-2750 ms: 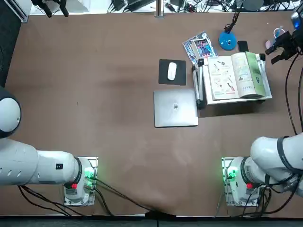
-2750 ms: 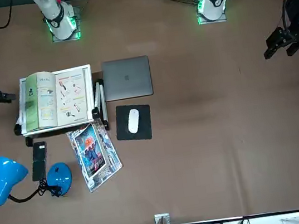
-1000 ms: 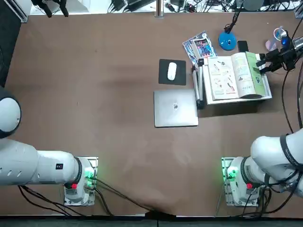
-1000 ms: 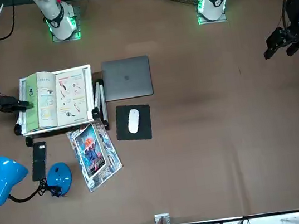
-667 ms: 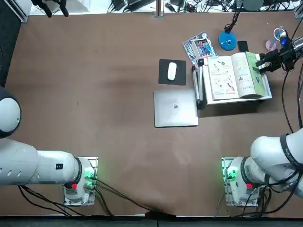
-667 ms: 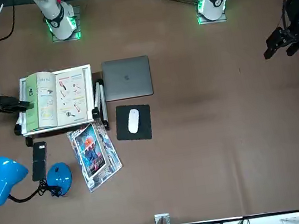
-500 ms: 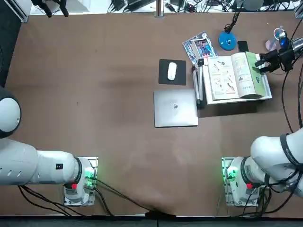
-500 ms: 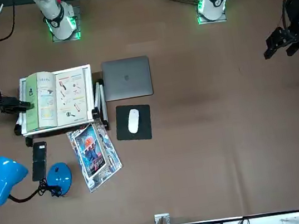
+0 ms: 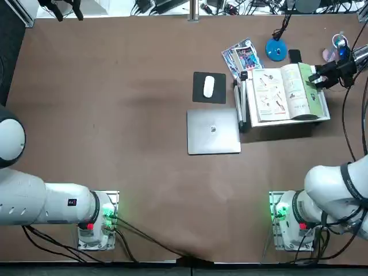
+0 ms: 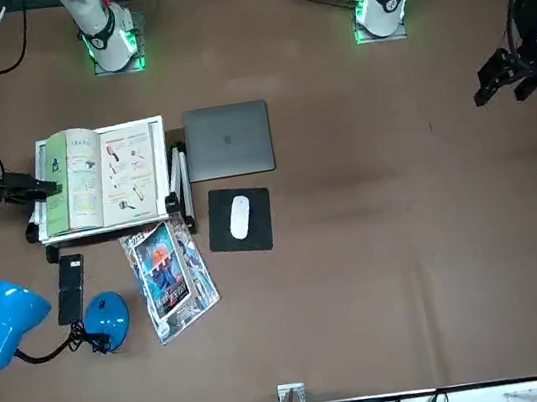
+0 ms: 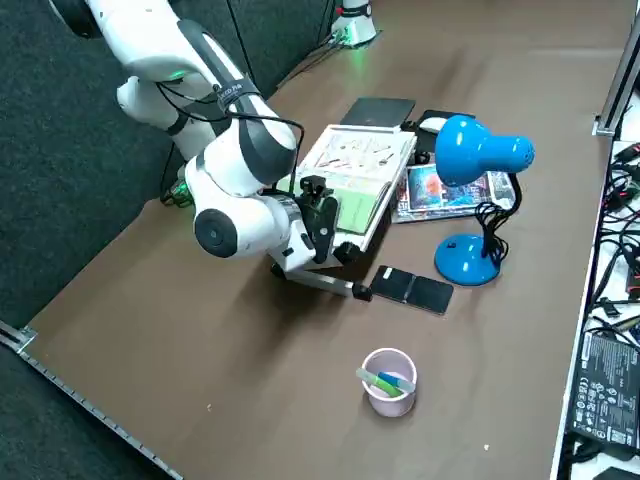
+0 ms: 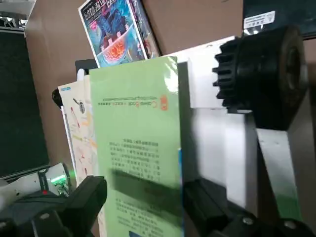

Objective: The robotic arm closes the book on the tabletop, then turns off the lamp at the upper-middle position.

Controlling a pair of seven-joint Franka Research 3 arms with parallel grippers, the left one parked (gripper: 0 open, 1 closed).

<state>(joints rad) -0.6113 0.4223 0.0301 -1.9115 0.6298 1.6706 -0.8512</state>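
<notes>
The book (image 9: 284,92) lies open on a white stand (image 9: 287,119), white illustrated pages up, with a green page at its outer side. My right gripper (image 9: 315,77) is at that outer edge, level with the pages. In the wrist view it (image 12: 143,190) is open, and the green page of the book (image 12: 133,128) runs between the two fingers. The front view shows the gripper (image 10: 42,186) touching the outer edge of the book (image 10: 103,175). The lamp (image 10: 9,323) with its round blue base (image 10: 104,315) stands behind the book. Its blue head (image 11: 480,150) rises on the bent black stem.
A blue comic booklet (image 10: 169,277) and a black phone (image 10: 72,288) lie beside the lamp. A grey laptop (image 10: 227,139) and a white mouse (image 10: 239,215) on a black pad sit inward of the book. A pinkish cup (image 11: 388,380) stands near the table's corner.
The right gripper has come down at the book's outer edge. Over the last half second it has barely moved.
</notes>
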